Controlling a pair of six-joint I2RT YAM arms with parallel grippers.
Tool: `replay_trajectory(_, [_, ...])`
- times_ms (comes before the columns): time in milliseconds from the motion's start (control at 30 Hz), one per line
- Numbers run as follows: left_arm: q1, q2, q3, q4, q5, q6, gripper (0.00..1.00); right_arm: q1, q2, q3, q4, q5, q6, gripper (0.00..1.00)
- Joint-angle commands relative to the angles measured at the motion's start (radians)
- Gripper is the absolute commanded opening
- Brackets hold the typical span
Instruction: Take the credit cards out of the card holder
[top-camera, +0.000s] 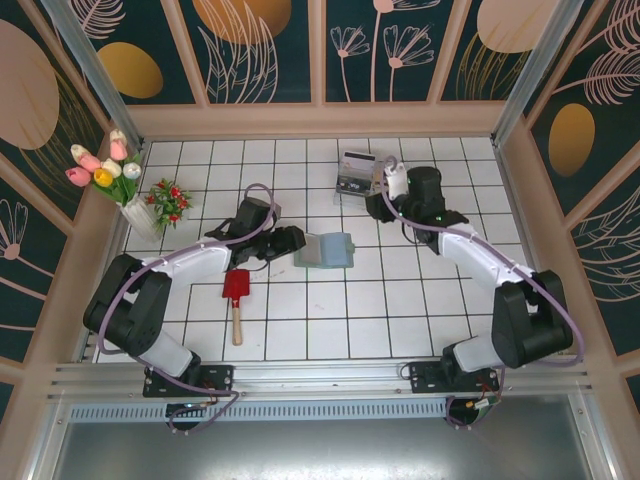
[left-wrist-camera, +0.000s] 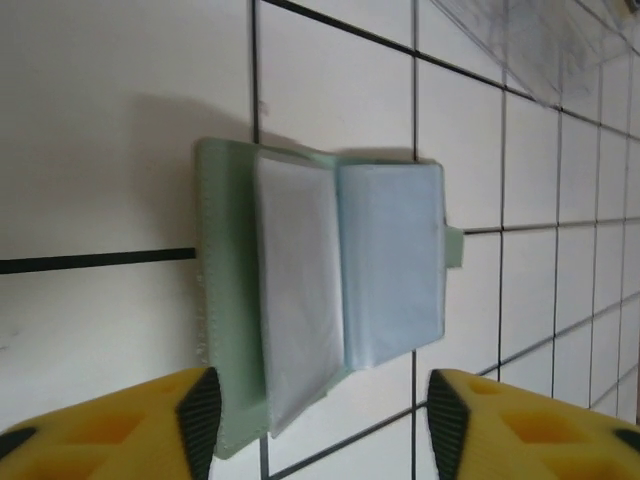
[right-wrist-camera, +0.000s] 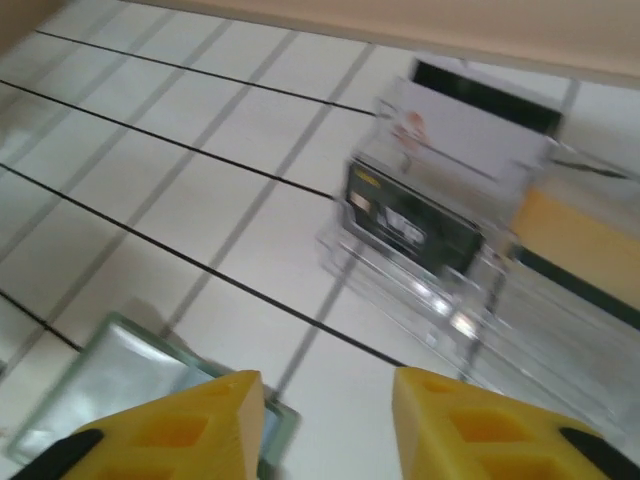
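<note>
The card holder (left-wrist-camera: 320, 290) lies open on the white-tiled bench (left-wrist-camera: 100, 100), blue-grey pockets up. Its near edge lies below and beyond the parted fingers of the left pincer (left-wrist-camera: 315, 425), which have nothing between them. The left arm (top-camera: 190, 265) stretches low across the bench toward it. The right pincer (right-wrist-camera: 325, 420), fingers apart with nothing between them, hovers near a clear plastic box (right-wrist-camera: 450, 310) holding a dark credit card (right-wrist-camera: 400, 225) and a tan-gold credit card (right-wrist-camera: 585, 250). The right arm (top-camera: 480, 255) reaches toward the far wall.
</note>
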Motion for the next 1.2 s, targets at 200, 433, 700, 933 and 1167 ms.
replay_trajectory(200, [0.046,-0.185,0.033,-0.151,-0.493,0.099,0.88,-0.156,-0.334,-0.295,0.267,0.461,0.248,0.66])
replay_trajectory(433, [0.142,-0.349,-0.046,-0.147,-0.779,0.195,0.99,-0.260,-0.442,-0.394,0.298,0.498,0.280,0.75])
replay_trajectory(700, [0.158,-0.452,-0.153,-0.012,-1.108,0.392,0.99,-0.342,-0.433,-0.540,0.500,0.470,0.334,0.99])
replay_trajectory(933, [0.215,-0.507,-0.292,0.202,-1.183,0.557,0.98,-0.355,-0.311,-0.631,0.699,0.493,0.280,0.99])
replay_trajectory(1167, [0.295,-0.517,-0.534,0.544,-1.141,0.575,0.99,-0.351,-0.120,-0.642,0.860,0.464,0.224,0.99])
